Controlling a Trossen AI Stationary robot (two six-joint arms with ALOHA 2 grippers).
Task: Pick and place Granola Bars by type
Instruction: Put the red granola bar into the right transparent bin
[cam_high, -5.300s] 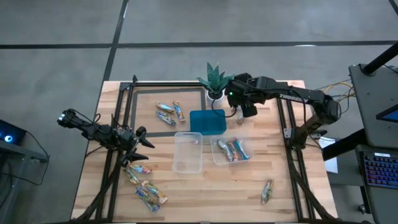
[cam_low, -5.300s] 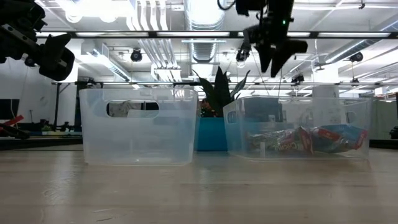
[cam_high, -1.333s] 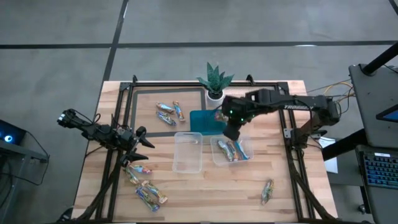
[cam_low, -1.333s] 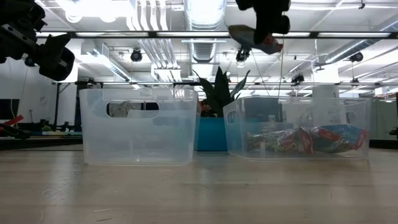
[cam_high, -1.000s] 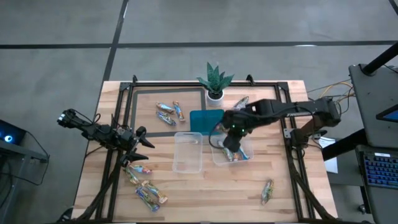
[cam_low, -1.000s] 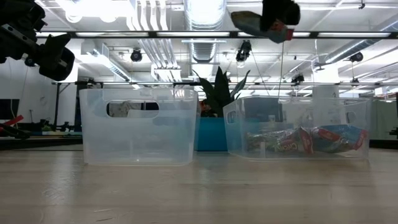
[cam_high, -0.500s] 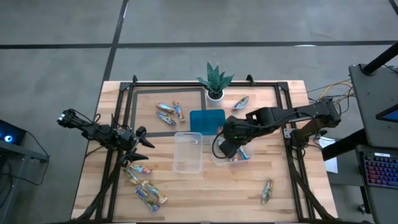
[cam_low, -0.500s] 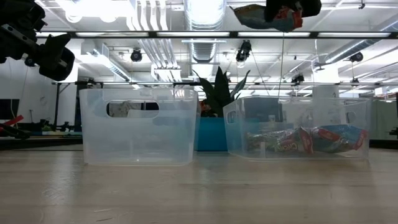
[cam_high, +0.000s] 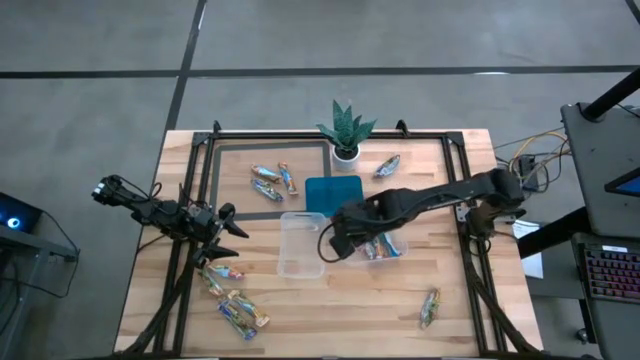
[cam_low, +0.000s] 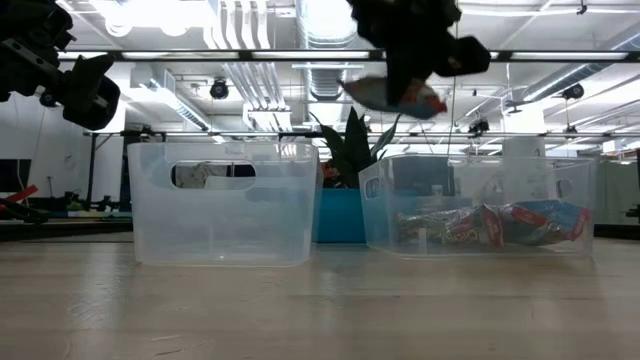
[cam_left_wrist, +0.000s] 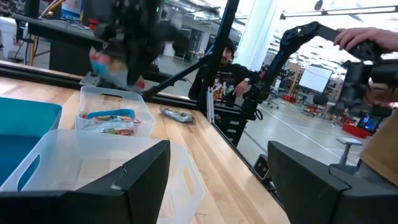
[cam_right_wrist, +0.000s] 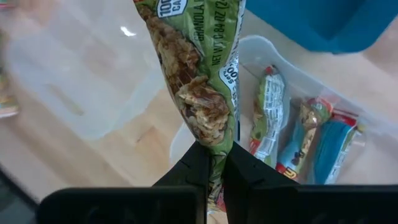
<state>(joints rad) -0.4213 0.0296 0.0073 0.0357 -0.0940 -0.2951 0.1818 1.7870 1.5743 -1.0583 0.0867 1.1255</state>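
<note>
Bar (cam_right_wrist: 199, 74) now between tubs (cam_high: 303, 243)

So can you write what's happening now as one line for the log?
right gripper: shut on green granola bar | position: between two clear tubs | left gripper: open, waiting at left

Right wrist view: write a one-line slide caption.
Right hand shut on a green granola bar above two clear tubs.
</note>
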